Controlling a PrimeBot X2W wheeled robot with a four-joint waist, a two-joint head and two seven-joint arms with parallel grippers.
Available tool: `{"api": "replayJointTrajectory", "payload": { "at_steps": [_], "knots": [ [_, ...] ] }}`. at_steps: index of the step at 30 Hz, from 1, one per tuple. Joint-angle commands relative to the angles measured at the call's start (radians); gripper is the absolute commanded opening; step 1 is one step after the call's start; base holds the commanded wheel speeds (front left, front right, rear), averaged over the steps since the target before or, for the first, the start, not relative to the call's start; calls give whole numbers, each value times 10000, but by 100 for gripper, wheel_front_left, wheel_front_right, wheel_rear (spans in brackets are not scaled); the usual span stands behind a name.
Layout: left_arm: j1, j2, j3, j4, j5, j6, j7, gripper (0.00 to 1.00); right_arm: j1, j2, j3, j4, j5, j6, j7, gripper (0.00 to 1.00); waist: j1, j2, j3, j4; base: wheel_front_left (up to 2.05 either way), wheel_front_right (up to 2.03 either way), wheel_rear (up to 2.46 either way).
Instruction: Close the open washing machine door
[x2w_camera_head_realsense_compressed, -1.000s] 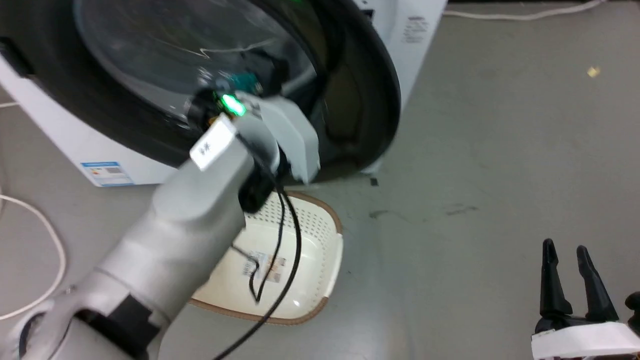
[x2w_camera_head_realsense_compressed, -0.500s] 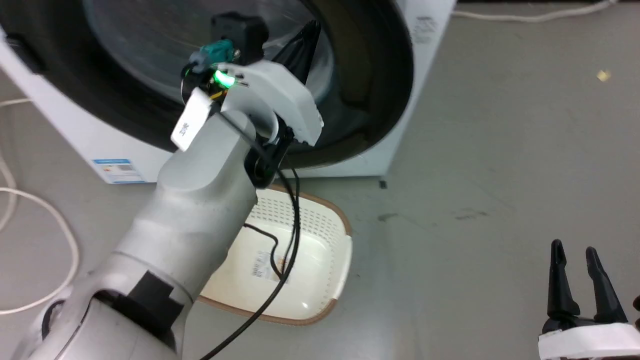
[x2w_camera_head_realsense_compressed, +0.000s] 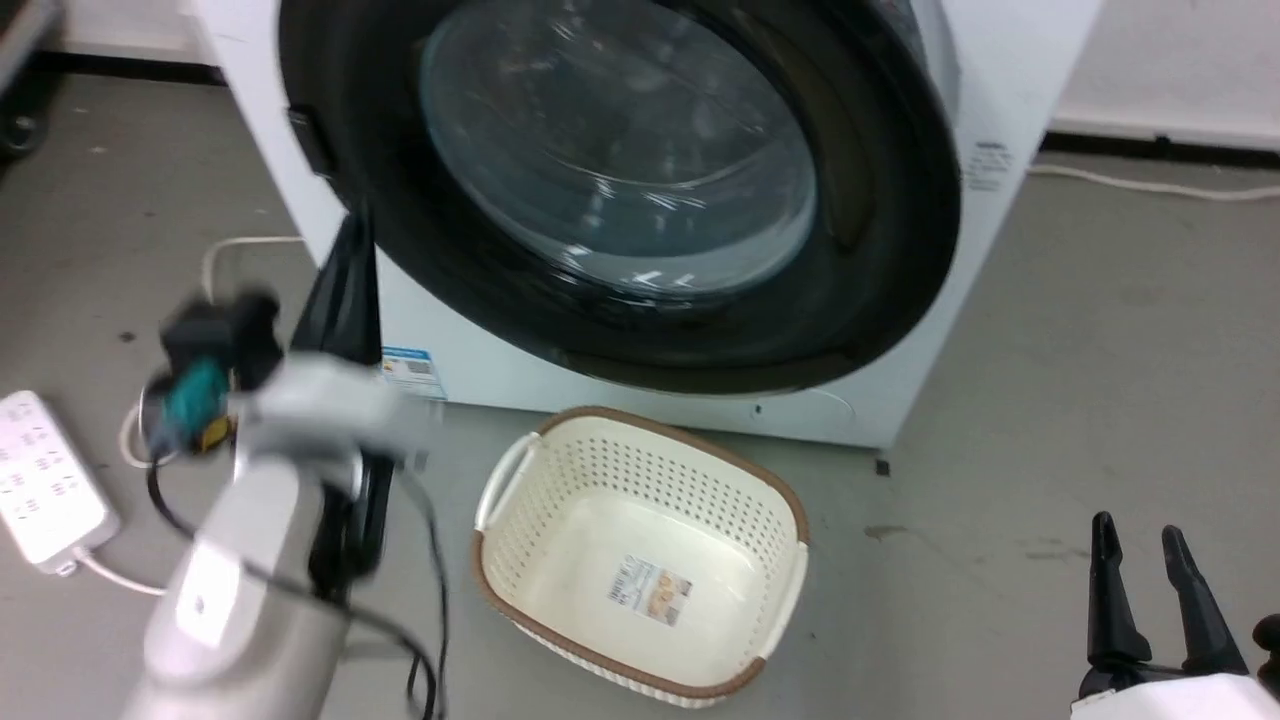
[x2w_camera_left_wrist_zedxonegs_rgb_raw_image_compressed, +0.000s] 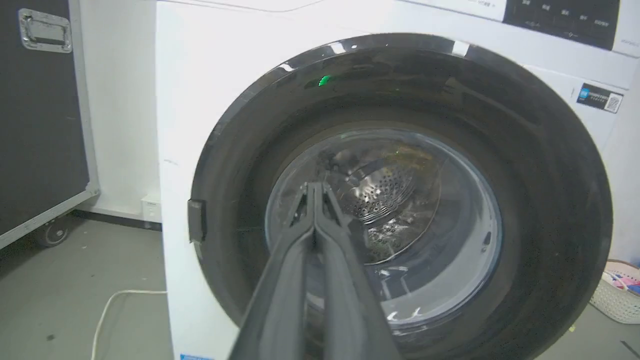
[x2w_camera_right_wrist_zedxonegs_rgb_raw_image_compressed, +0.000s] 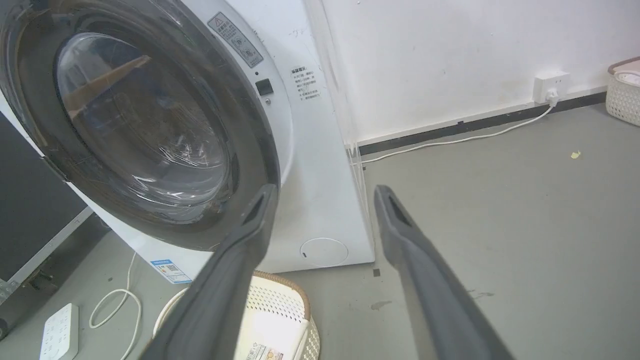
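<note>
- In the head view you see the washing machine door (x2w_camera_head_realsense_compressed: 620, 180) standing ajar at the front of the washing machine (x2w_camera_head_realsense_compressed: 1000, 90). The blurred left gripper (x2w_camera_head_realsense_compressed: 355, 230) is near the machine's lower left corner. The right gripper (x2w_camera_head_realsense_compressed: 1135, 530) is over the floor (x2w_camera_head_realsense_compressed: 1050, 350), well apart.
- In the left wrist view, its fingers are pressed together, holding nothing, and point at the door glass.
- In the right wrist view, the fingers stand wide apart and empty.

Cream perforated plastic laundry basket (x2w_camera_head_realsense_compressed: 600, 470) sitting before the big white front-loading washing machine (x2w_camera_head_realsense_compressed: 1010, 70); round black-rimmed glass door (x2w_camera_head_realsense_compressed: 620, 170) standing ajar at its front, not flush; white power strip (x2w_camera_head_realsense_compressed: 40, 480) lying left of the basket.
</note>
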Motion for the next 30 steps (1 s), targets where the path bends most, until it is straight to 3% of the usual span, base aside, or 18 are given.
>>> {"api": "replayJointTrajectory", "payload": {
  "at_steps": [1,2,9,17,18,19,20,21,30],
  "knots": [
    [619,41,145,-162,258,27,-42,0,145,-4,14,23,-52,10,-44,100,2,-1,-225,248,0,0,0],
    [1507,56,341,-301,541,-20,-42,0,209,-4,28,45,-76,10,-44,100,2,-1,-344,323,0,0,0],
    [3275,-63,459,-29,495,-154,-42,0,378,-4,213,121,-169,10,-44,100,2,-1,-668,221,0,0,0],
    [4505,-406,628,34,385,-54,-43,0,573,-4,373,55,-386,10,-44,100,2,-1,-830,143,0,0,0],
    [4566,-448,678,0,392,-34,-43,8,584,-4,353,38,-499,10,-44,100,2,-1,-832,147,0,0,0],
    [4597,-483,736,-61,426,-17,-43,36,582,-4,326,17,-552,10,-44,94,2,-1,-826,159,0,0,0],
    [4619,-516,784,-113,465,-14,-43,91,572,-4,305,-15,-668,10,-44,40,2,-1,-825,172,0,0,0],
    [4622,-544,839,-193,523,-5,-43,100,563,-4,295,-29,-820,10,-44,0,2,-1,-826,188,0,0,0],
    [4476,-705,1100,-857,1172,46,-43,100,-611,-4,562,143,-2386,10,78,0,2,-1,-516,452,0,0,0]
  ]
}}
